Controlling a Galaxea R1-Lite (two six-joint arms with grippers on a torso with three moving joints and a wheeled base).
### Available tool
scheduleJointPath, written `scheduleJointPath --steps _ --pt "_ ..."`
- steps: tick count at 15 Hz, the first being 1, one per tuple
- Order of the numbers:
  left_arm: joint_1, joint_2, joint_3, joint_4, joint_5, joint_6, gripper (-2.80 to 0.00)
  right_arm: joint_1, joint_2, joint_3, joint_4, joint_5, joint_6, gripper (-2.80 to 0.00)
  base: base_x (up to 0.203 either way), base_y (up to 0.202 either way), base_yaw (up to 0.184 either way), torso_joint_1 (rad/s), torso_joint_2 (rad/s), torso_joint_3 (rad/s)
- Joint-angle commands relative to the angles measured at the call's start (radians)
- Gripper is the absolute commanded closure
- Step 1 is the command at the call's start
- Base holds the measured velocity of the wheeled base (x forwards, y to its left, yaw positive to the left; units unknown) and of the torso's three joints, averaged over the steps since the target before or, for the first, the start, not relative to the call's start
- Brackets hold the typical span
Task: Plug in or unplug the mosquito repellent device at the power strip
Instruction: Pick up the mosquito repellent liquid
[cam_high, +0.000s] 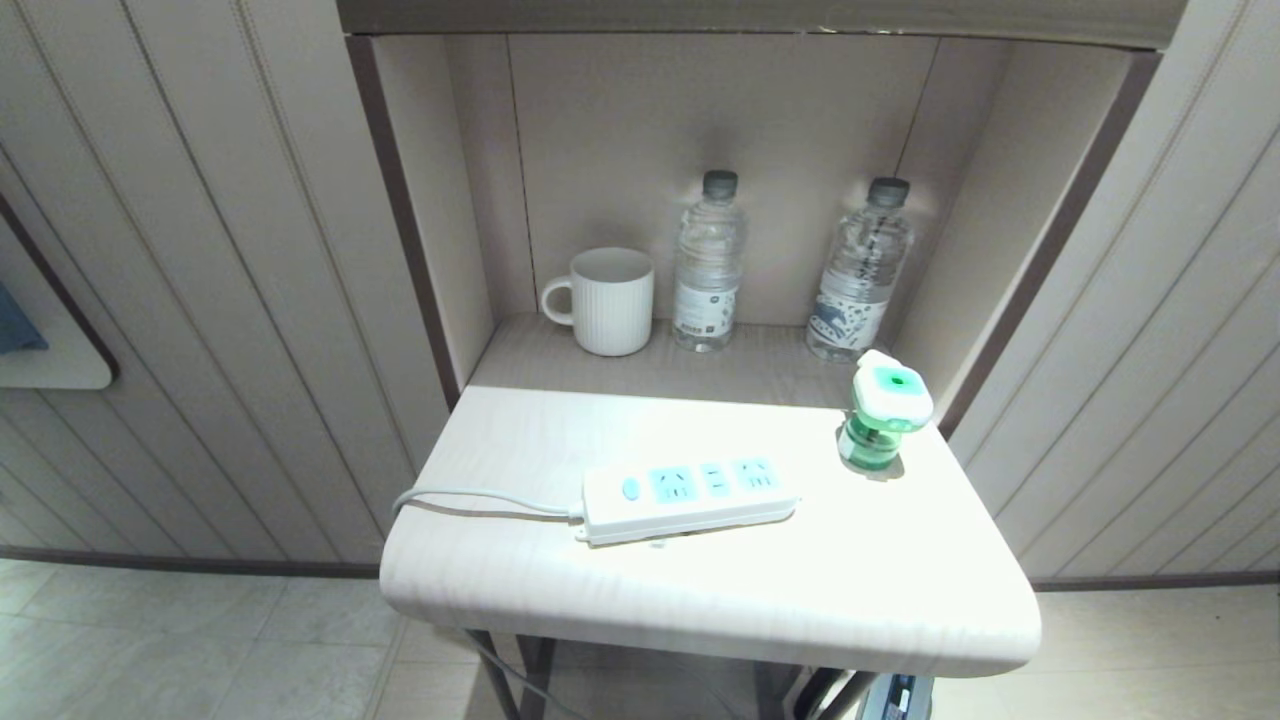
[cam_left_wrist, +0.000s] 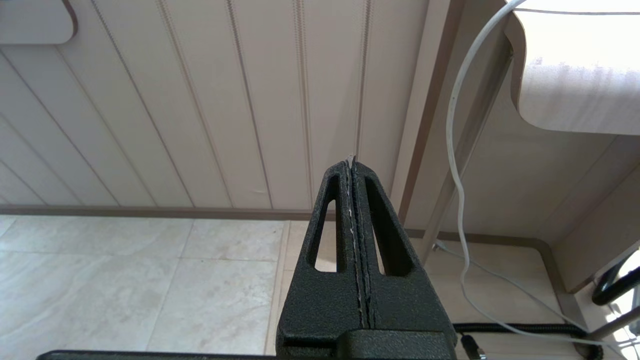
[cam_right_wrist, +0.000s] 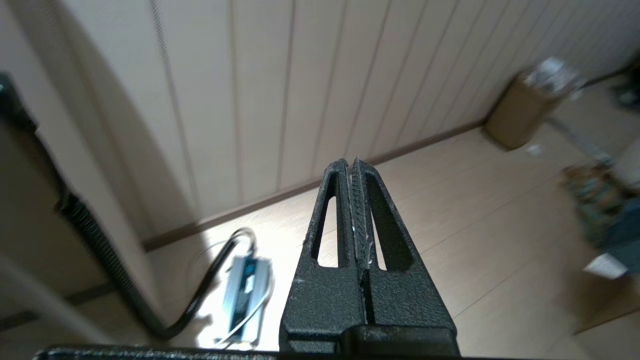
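You had both tools parked low, off the desk and outside the head view. The left tool (cam_left_wrist: 354, 162) hung with its black fingers pressed together, empty, facing the panelled wall and pale floor tiles, a grey-white cord (cam_left_wrist: 457, 165) trailing down beside it. The right tool (cam_right_wrist: 354, 165) was likewise pressed together on nothing, aimed at the wooden floor.

On the pale rounded wooden desk (cam_high: 700, 590), nearest you, the flat white power strip with light-blue socket panels (cam_high: 690, 492) lay near the centre, its cord (cam_high: 480, 498) running off toward 9 o'clock. At about 2 o'clock from it, near but apart, the small green-bottled mosquito repellent device with its white squarish plug head (cam_high: 884, 412) stood unplugged. Beyond, in the alcove, stood a white ribbed mug (cam_high: 608, 300) and two clear water bottles (cam_high: 708, 265) (cam_high: 860, 272).
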Motion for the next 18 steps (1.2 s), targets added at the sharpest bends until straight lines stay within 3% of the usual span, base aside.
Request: scheduleJointPath --steps 1,2,6,8,12,14,15,16,18 --pt "0.0 0.0 0.0 0.0 0.0 0.0 0.0 0.0 -0.032 0.002 0.029 0.002 0.025 0.0 0.0 0.0 0.0 0.0 0.0 0.0" --pt "0.0 0.0 0.0 -0.001 0.0 0.0 0.0 0.0 -0.033 0.002 0.072 0.011 0.031 0.0 0.0 0.0 0.0 0.0 0.0 0.0" --pt "0.0 0.0 0.0 0.001 0.0 0.0 0.0 0.0 -0.032 0.002 0.088 0.252 0.008 0.0 0.0 0.0 0.0 0.0 0.0 0.0" --pt "0.0 0.0 0.0 -0.001 0.0 0.0 0.0 -0.01 -0.029 -0.003 0.137 0.321 -0.044 0.0 0.0 0.0 0.0 0.0 0.0 0.0" --pt "0.0 0.0 0.0 0.0 0.0 0.0 0.0 -0.173 -0.032 -0.041 0.261 0.371 -0.063 0.0 0.0 0.0 0.0 0.0 0.0 0.0" --pt "0.0 0.0 0.0 -0.001 0.0 0.0 0.0 -0.143 -0.109 -0.047 0.279 0.5 -0.06 0.0 0.0 0.0 0.0 0.0 0.0 0.0" --pt "0.0 0.0 0.0 0.001 0.0 0.0 0.0 -0.13 -0.155 -0.054 0.303 0.642 -0.063 0.0 0.0 0.0 0.0 0.0 0.0 0.0" --pt "0.0 0.0 0.0 -0.001 0.0 0.0 0.0 -0.119 -0.192 -0.07 0.359 0.732 -0.067 0.0 0.0 0.0 0.0 0.0 0.0 0.0" --pt "0.0 0.0 0.0 -0.001 0.0 0.0 0.0 -0.112 -0.235 -0.078 0.379 0.741 -0.068 0.0 0.0 0.0 0.0 0.0 0.0 0.0"
